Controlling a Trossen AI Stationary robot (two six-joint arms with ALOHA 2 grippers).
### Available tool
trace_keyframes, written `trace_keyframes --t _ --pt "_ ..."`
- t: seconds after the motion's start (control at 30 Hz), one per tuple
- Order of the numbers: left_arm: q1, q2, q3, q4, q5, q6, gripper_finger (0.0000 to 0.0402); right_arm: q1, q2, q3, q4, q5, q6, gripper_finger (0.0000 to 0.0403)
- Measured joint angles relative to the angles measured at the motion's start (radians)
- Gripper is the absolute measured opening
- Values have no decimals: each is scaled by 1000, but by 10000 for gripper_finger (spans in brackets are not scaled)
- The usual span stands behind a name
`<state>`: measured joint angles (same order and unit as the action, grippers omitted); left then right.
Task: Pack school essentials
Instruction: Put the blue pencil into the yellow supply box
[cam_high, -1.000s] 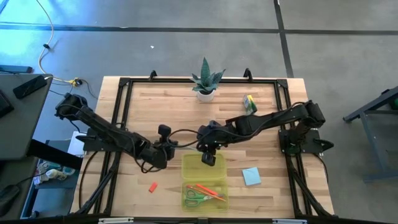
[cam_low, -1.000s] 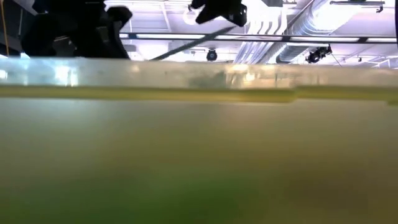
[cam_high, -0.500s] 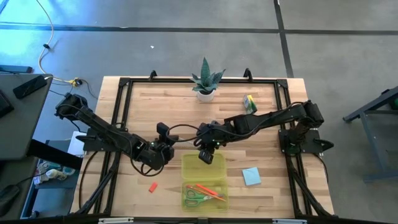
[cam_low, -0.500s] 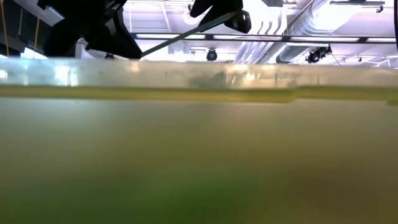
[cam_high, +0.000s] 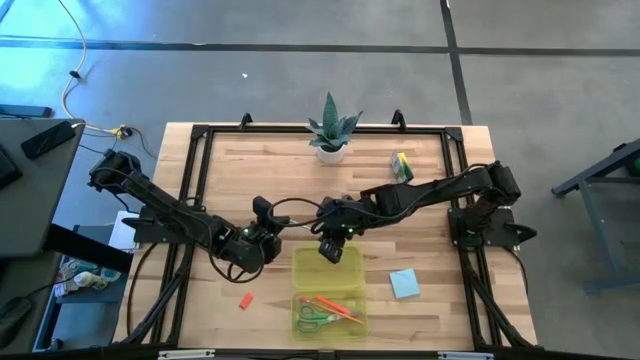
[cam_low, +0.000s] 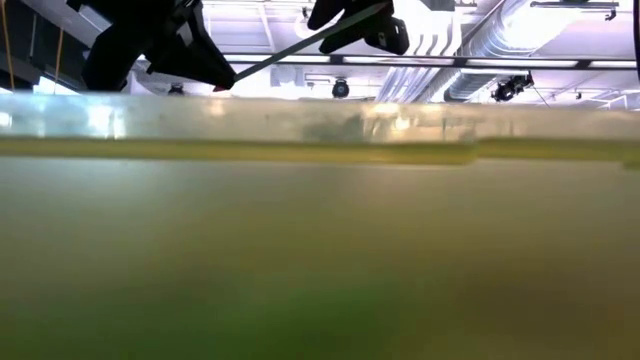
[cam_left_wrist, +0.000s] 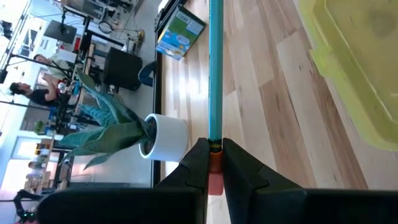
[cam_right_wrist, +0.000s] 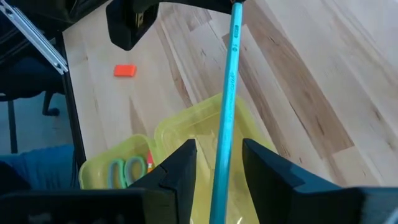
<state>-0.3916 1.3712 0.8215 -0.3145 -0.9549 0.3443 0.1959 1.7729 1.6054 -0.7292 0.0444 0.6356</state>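
I see the left claw (cam_left_wrist: 210, 163) clenched on a long teal pencil (cam_left_wrist: 215, 68) above the pale wooden table (cam_high: 260, 170); the right claw (cam_right_wrist: 217, 163) straddles it, released; a person (cam_left_wrist: 32, 93) shows beyond the table.

Teal pencil (cam_left_wrist: 215, 74), yellow-green translucent case (cam_high: 328, 292), orange-red eraser (cam_right_wrist: 124, 71), pale wood table (cam_high: 240, 180).
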Motion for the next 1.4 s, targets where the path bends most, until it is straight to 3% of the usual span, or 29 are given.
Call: trace_keyframes --t 0.43,0.77,1.2,1.4 --pt "-1 0 -1 5 -23 27 17 -2 0 0 -7 -15 49 11" --pt "0 0 -1 17 -40 29 21 -1 -1 0 -15 -11 65 11" --pt "0 0 -1 43 24 -8 144 7 -2 0 -70 34 38 11" --pt "1 0 -1 45 24 -70 180 28 -1 0 -128 72 37 11"
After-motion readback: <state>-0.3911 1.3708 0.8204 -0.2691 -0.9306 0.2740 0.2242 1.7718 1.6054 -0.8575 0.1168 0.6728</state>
